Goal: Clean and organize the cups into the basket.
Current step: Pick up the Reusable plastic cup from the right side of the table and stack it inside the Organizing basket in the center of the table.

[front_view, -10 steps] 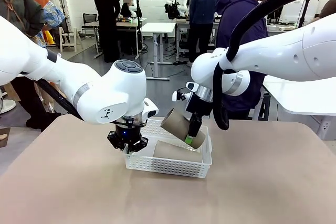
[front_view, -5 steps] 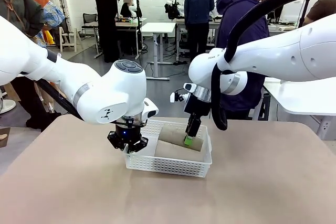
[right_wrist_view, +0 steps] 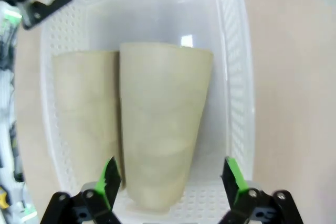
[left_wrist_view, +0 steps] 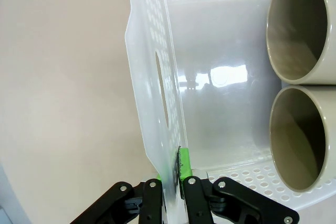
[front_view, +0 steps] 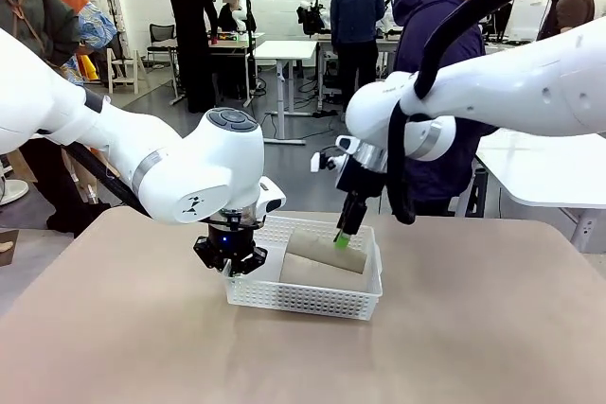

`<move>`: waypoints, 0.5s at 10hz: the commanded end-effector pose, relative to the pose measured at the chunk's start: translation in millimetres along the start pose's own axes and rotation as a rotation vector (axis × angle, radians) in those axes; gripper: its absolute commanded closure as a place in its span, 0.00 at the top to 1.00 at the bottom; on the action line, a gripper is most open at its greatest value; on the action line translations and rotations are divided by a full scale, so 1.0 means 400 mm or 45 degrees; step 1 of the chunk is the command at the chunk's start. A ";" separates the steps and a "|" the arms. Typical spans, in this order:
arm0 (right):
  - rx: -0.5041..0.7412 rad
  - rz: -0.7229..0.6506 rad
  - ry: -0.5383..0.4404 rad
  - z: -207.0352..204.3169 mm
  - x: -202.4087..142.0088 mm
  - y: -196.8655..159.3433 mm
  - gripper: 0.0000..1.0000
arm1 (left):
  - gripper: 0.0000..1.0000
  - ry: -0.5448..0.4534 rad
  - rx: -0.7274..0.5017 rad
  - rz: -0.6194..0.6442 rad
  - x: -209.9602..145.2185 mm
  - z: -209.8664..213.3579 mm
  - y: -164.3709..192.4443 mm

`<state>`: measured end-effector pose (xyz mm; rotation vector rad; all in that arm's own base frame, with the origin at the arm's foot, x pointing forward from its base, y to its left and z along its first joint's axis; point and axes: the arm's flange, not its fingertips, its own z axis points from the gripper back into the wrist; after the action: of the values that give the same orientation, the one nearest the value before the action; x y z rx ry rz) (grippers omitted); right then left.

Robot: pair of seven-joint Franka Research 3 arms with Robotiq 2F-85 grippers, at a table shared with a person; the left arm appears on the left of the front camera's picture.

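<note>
Directly under the spread right gripper (front_view: 343, 237), 2 cups (front_view: 320, 272) lie in the basket (front_view: 303, 298) the left gripper (left_wrist_view: 175, 170) pinches.

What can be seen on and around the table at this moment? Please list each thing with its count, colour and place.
cups: two, tan, lying side by side inside the basket
basket: one, white, perforated, on the table's middle
table: one, beige, between the robot and the person
person: one, dark purple hoodie, standing at the far side
left claw: one, black with green pads, shut on the basket's left end wall
right claw: one, black with green pads, open, just above the cups
</note>
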<state>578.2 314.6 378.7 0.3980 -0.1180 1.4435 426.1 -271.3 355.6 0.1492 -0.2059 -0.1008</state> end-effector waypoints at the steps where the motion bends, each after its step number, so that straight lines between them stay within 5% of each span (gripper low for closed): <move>1: -0.030 -0.006 -0.166 0.108 -0.147 0.114 1.00 | 0.00 -0.001 0.012 -0.010 -0.006 -0.005 -0.002; 5: -0.070 0.157 -0.652 0.244 -0.554 0.248 1.00 | 0.00 -0.001 0.012 -0.010 -0.006 -0.005 -0.002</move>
<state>488.7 120.2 439.5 0.6246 -0.5455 1.4081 426.5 -271.1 355.6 0.1491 -0.2058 -0.1000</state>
